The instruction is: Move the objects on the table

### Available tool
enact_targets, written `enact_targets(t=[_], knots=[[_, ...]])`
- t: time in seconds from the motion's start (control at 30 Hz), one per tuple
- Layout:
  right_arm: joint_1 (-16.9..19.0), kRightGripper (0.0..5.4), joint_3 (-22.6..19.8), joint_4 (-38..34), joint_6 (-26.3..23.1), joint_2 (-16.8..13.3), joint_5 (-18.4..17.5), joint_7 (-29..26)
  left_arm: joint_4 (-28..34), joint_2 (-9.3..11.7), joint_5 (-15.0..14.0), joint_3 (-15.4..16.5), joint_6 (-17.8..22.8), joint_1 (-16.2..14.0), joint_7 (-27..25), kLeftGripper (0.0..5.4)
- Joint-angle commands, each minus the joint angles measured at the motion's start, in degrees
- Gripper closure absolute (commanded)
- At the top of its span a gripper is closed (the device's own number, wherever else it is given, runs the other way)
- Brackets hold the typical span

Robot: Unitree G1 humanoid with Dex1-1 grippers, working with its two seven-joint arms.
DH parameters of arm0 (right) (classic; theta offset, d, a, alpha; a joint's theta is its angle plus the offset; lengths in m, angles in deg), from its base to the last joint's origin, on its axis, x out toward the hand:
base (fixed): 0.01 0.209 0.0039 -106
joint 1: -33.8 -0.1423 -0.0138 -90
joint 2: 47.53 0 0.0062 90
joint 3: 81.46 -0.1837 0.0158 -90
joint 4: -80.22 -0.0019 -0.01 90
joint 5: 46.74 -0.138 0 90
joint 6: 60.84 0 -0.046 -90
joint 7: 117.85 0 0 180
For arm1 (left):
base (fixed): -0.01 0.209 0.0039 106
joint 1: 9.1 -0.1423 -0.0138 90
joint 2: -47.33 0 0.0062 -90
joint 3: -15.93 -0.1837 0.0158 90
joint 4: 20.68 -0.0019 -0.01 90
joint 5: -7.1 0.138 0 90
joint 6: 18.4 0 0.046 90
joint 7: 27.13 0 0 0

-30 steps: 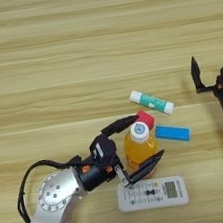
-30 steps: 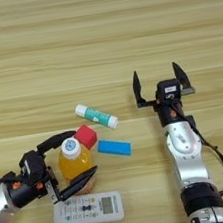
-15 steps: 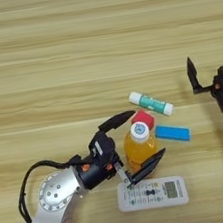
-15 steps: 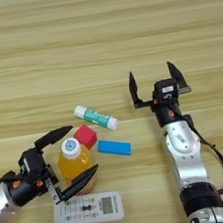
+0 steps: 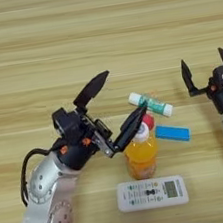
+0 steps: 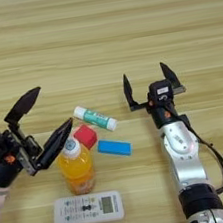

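An orange juice bottle (image 5: 141,155) with a white cap stands upright at the middle front of the table (image 5: 32,39). My left gripper (image 5: 125,91) is open wide just left of and above it, and its lower fingertip reaches over the cap. Behind the cap sits a red cube (image 6: 86,136), partly covered in the left eye view. The green-white tube (image 5: 151,104) lies beyond the cube. A flat blue block (image 5: 172,133) lies right of the bottle. In front of the bottle lies the white remote (image 5: 152,193). My right gripper (image 6: 145,78) stands open and empty to the right.
My left arm (image 5: 45,194) comes in from the front left corner and my right arm (image 6: 184,163) from the front right. All the things cluster between the two arms.
My left gripper has come off the bottle's sides, moving up and opening wider. The bottle stays upright in place. The right gripper has drifted slightly left.
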Motion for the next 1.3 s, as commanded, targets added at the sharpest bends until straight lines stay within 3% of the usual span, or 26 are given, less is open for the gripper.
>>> enact_targets(t=[0.03, 0.1, 0.33, 0.5, 0.6, 0.73, 0.83, 1.0, 1.13, 1.17, 1.23, 1.3], knots=[[-0.3, 0.0, 0.1, 0.8, -0.6, 0.0, 0.0, -0.3, 1.2, -1.5, -3.6, 4.8, 1.7, 2.8, 4.5, 0.01], [-0.3, 0.0, 0.2, 0.9, -0.6, 0.0, 0.0, -0.4, -1.4, -2.7, -1.4, 7.3, 1.3, 4.7, 7.9, 0.01], [-0.3, 0.0, 0.3, 1.1, -0.6, 0.0, -0.1, -0.6, -18.0, -4.0, 18.0, 14.3, -4.3, 11.7, 22.9, 0.01], [-0.3, 0.0, 0.4, 1.1, -0.7, 0.0, -0.2, -0.8, -27.0, -3.6, 24.5, 16.3, -8.6, 13.9, 26.9, 0.01], [-0.3, 0.0, 0.3, 1.2, -0.8, 0.0, -0.4, -1.0, -33.8, -3.5, 25.9, 17.8, -10.6, 15.2, 28.8, 0.01], [-0.1, 0.0, 0.3, 0.8, -1.2, -0.1, -1.1, -2.1, -40.9, -3.8, 26.0, 18.9, -10.3, 16.6, 29.8, 0.01], [0.0, 0.0, 0.3, 0.5, -1.3, -0.1, -1.2, -2.4, -42.8, -4.4, 25.1, 19.6, -9.3, 16.9, 30.6, 0.01], [0.5, 0.0, 0.4, -0.6, -1.9, 0.1, -2.4, -4.1, -43.6, -4.1, 26.6, 19.6, -10.8, 17.2, 31.5, 0.01], [1.5, 0.0, 0.9, -3.5, -5.2, 0.0, -7.2, -8.8, -43.9, -4.4, 27.1, 19.5, -11.1, 17.4, 32.3, 0.01], [1.8, 0.0, 0.8, -5.6, -7.8, -0.3, -10.0, -10.7, -44.0, -4.4, 27.2, 19.4, -11.3, 17.4, 32.5, 0.01], [1.7, 0.0, 0.8, -8.8, -12.5, -1.9, -14.2, -15.0, -44.2, -4.4, 27.3, 19.2, -11.4, 17.5, 32.7, 0.01], [0.7, 0.0, 1.4, -10.1, -17.1, -5.3, -16.1, -20.6, -44.4, -4.6, 27.5, 19.1, -11.6, 17.6, 32.8, 0.01]])
